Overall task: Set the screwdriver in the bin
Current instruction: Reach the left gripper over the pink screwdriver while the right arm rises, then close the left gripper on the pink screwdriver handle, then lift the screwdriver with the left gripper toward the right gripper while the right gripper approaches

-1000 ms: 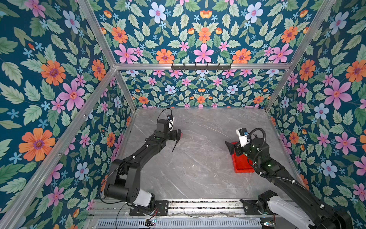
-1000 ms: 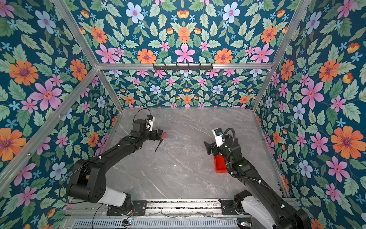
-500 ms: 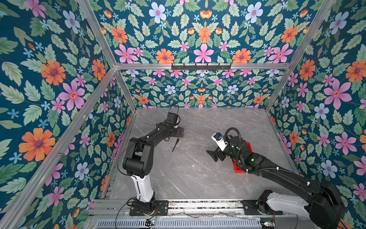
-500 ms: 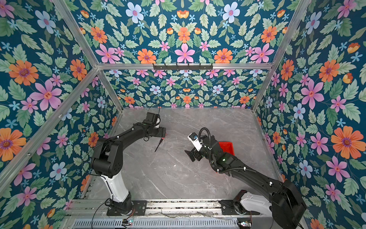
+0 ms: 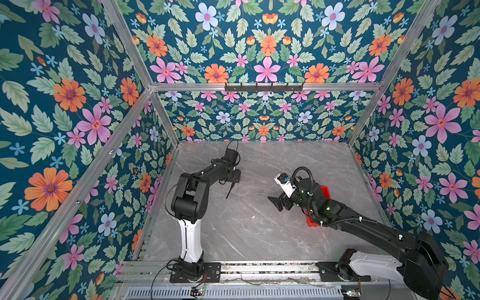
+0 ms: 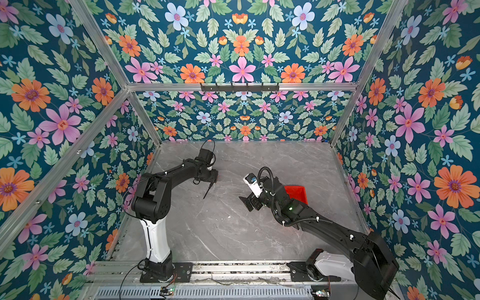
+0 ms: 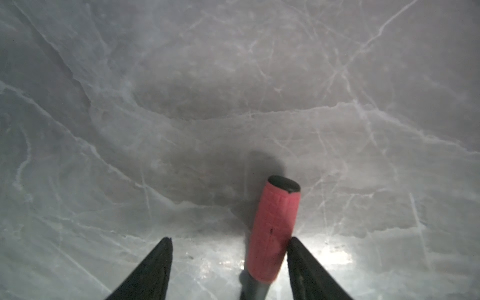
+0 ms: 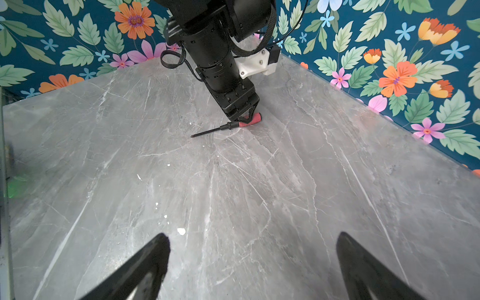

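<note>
Grey marble tabletop (image 5: 246, 228), wide bare middle; left gripper (image 7: 230, 239) parted astride screwdriver (image 7: 274, 233) handle, neither finger touching; right gripper (image 8: 252, 234) wide open, left of red bin (image 6: 298, 193).

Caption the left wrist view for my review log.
Left tool straddles the slim red-pink-handled screwdriver lying on the grey marble tabletop, jaws not yet shut on it.

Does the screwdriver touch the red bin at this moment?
Apart. In a top view the screwdriver lies under the left gripper, and bare table separates it from the bin.
</note>
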Available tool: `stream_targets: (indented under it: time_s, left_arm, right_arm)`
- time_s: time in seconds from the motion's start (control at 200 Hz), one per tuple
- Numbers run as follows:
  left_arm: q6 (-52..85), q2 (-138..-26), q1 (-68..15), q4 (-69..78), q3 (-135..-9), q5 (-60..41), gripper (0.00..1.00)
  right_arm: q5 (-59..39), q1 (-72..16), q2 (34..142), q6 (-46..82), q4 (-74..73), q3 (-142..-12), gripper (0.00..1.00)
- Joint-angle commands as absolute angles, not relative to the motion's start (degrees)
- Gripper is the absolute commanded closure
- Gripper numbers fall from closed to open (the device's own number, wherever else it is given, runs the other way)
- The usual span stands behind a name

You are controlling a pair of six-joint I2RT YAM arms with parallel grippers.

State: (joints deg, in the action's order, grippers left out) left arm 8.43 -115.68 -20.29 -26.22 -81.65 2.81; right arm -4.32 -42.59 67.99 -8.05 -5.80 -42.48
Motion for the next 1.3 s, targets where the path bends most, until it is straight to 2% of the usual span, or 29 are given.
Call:
stream_targets:
  time_s: [0.0,0.42,0.755,0.955,1.165,1.295]
  left_arm:
    - [7.4,-116.9,-20.3,-27.1,-82.7,4.0,0.34]
    - [8.3,-120.9,-20.7,-27.2,-84.6,2.5,0.5]
    - [11.9,-117.7,-21.5,-25.3,-79.7,1.2,0.52]
    - [12.8,-117.9,-21.5,-24.0,-79.3,1.5,0.71]
    - [14.7,-116.3,-21.5,-19.8,-77.4,1.6,1.0]
    - [15.6,-110.4,-21.6,-11.1,-72.4,1.3,1.0]
  right_arm:
    - [-4.1,-42.7,67.9,-8.3,-7.0,-42.8,0.01]
    - [-3.1,-42.7,67.3,-8.1,-6.8,-42.2,0.01]
    - [-2.9,-42.7,67.5,-8.0,-7.3,-41.8,0.01]
    - [-3.3,-42.6,67.8,-7.9,-7.7,-41.9,0.01]
    - [-2.9,-42.7,66.8,-7.4,-7.6,-41.7,0.01]
    - [-2.2,-42.7,65.8,-3.9,-8.7,-41.3,0.01]
